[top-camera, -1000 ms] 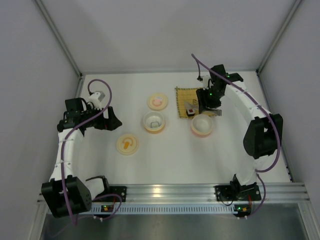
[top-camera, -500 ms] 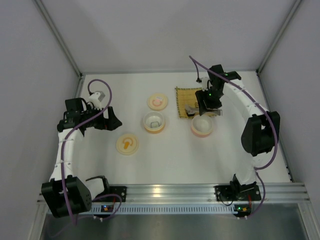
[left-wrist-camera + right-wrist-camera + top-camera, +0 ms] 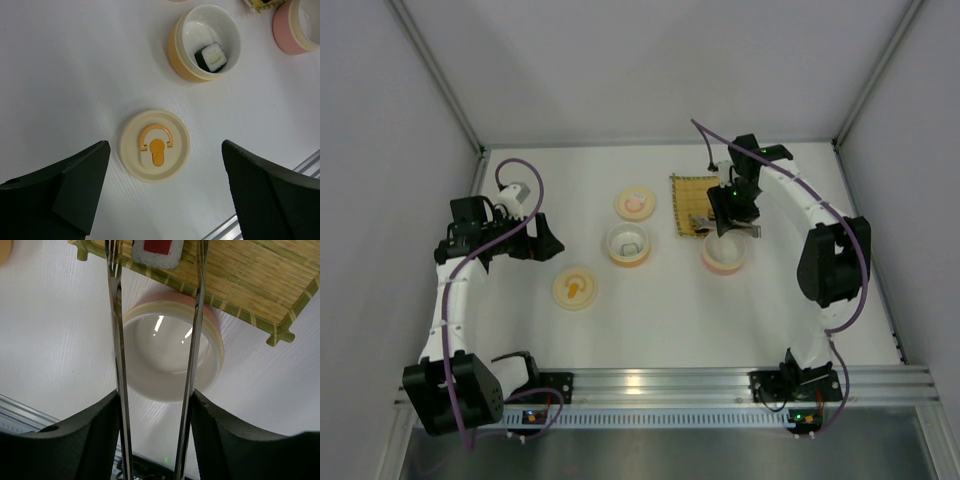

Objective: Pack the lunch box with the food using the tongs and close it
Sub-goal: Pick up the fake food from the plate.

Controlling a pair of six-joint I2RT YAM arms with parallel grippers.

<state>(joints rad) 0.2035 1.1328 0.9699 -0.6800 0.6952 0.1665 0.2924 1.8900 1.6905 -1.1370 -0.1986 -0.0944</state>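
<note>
Silvery tongs [image 3: 116, 340], arms parted, straddle red-topped piece [image 3: 159, 250] on mat [image 3: 250, 285]; dark piece [image 3: 210, 56] in open orange bowl [image 3: 176, 50].

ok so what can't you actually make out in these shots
- Right wrist view: the top edge cuts off the tips of the tongs and most of the red-topped piece, so whether it is pinched is unclear.
- Top view: the tips of the tongs partly hide that piece, and the right jaws cover most of the tongs.
- Left wrist view: the frame edge crops the pink bowl; most of its inside is out of frame.
</note>
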